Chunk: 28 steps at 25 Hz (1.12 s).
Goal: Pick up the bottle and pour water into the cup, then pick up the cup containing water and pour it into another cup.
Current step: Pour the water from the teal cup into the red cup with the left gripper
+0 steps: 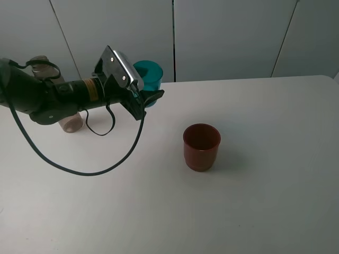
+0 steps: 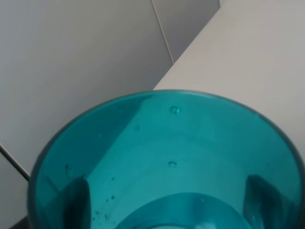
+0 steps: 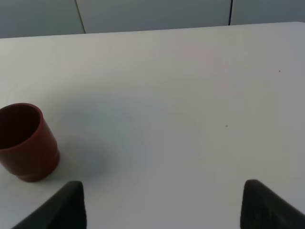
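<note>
The cup [image 1: 149, 74], a translucent teal tumbler, is held upright at the back left of the table, and my left gripper [image 1: 146, 100] is shut on its lower part, hiding its base. In the left wrist view the cup [image 2: 162, 157] fills the frame, with small droplets on its inner wall and dark fingers [image 2: 76, 202] showing through both sides. The smoky bottle [image 1: 69, 120] stands behind the left arm, mostly hidden. The other cup [image 1: 201, 146], dark red, stands at the table's middle. My right gripper [image 3: 164, 210] is open over bare table, with the red cup [image 3: 26, 143] off to one side.
The left arm's black cable [image 1: 79, 169] loops down over the white table [image 1: 275, 185]. Grey wall panels [image 1: 228, 37] rise right behind the table's back edge.
</note>
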Tool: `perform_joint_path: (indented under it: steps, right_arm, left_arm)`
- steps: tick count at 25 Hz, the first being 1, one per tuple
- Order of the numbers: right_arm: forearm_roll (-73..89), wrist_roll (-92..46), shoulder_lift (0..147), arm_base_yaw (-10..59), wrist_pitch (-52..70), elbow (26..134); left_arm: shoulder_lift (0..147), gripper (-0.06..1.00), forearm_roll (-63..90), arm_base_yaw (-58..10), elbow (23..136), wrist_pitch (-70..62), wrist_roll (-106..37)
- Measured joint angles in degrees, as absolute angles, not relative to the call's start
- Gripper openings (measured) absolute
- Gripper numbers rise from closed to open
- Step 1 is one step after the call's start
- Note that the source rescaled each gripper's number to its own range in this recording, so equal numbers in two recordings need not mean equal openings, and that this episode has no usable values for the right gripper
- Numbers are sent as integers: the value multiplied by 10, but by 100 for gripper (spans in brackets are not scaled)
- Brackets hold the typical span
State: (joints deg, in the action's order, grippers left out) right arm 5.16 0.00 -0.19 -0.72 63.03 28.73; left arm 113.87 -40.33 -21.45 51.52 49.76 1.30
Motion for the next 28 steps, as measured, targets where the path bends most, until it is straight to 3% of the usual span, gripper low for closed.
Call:
perform_joint_path:
  steps: [28]
  right_arm:
    - [52,0,-2,-7,630,287]
  left_arm:
    - [1138,13,-496,-304,535,363,-17]
